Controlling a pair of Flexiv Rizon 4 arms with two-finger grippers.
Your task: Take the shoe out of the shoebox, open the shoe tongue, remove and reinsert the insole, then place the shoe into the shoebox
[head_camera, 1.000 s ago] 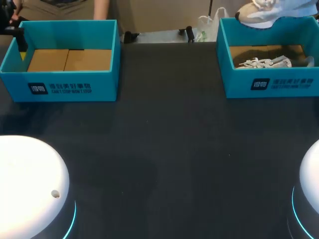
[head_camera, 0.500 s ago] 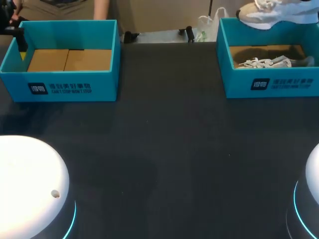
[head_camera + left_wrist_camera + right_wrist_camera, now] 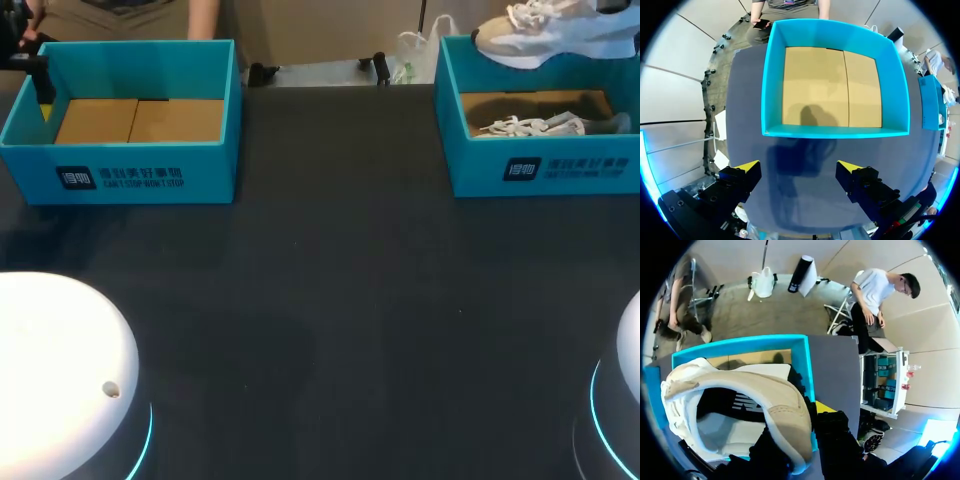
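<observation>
Dark table [image 3: 340, 300] below; right gripper [image 3: 805, 440] pinches the white shoe [image 3: 545, 35] by its collar, above the shoebox [image 3: 470, 170]; left gripper [image 3: 797, 170] spread, empty; I'd clear the box wall fully before carrying it inward.

Open tabletop [image 3: 340, 300] btwn left box [image 3: 130, 170] & right box [image 3: 545, 170]; 2nd shoe [image 3: 530, 126] inside right box; lifted shoe [image 3: 550, 35] over rear wall.

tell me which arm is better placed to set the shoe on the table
Right. The right gripper is shut on the shoe, held above the right box. The left gripper is open by the empty box, far from it.
</observation>
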